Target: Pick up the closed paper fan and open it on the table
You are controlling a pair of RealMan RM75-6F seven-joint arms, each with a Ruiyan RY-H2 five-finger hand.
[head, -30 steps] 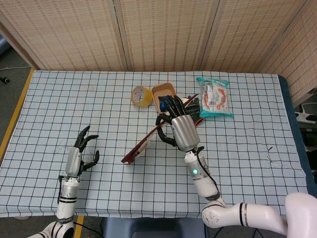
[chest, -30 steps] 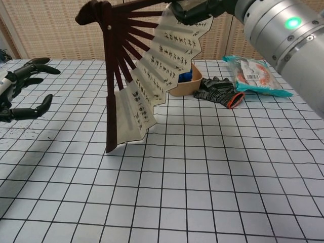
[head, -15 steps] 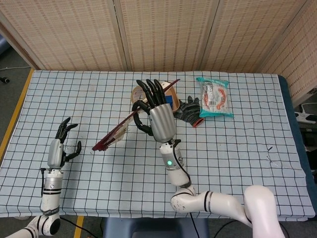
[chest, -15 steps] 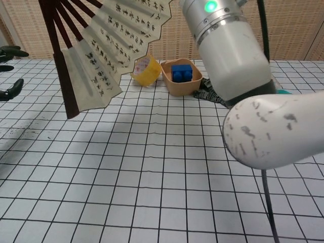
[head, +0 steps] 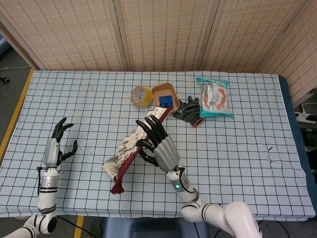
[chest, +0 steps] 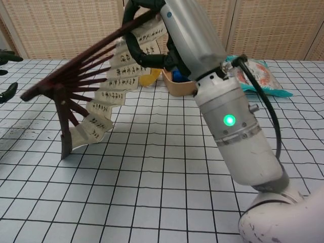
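The paper fan [head: 128, 148] has dark red ribs and cream paper with black writing. It is spread partly open in the middle of the table. My right hand [head: 159, 145] grips its top rib from the right. In the chest view the fan [chest: 117, 83] stands tilted, its lower rib end touching the cloth at the left, and the right hand [chest: 172, 35] holds it from above. At the table's left edge my left hand [head: 57, 144] stays apart from the fan, empty, fingers spread. Only its dark fingertips [chest: 9, 56] show in the chest view.
Behind the fan stand a yellow tape roll [head: 141, 95] and a tan bowl [head: 162, 90] holding a blue block [head: 166, 100]. A black glove [head: 187, 110] and a snack packet [head: 214, 96] lie to their right. My right forearm [chest: 233, 126] fills the chest view's middle.
My right hand has come down and toward the near side with the fan, swinging its pivot end low; one rib end now rests on the cloth. The left hand drew back leftwards.
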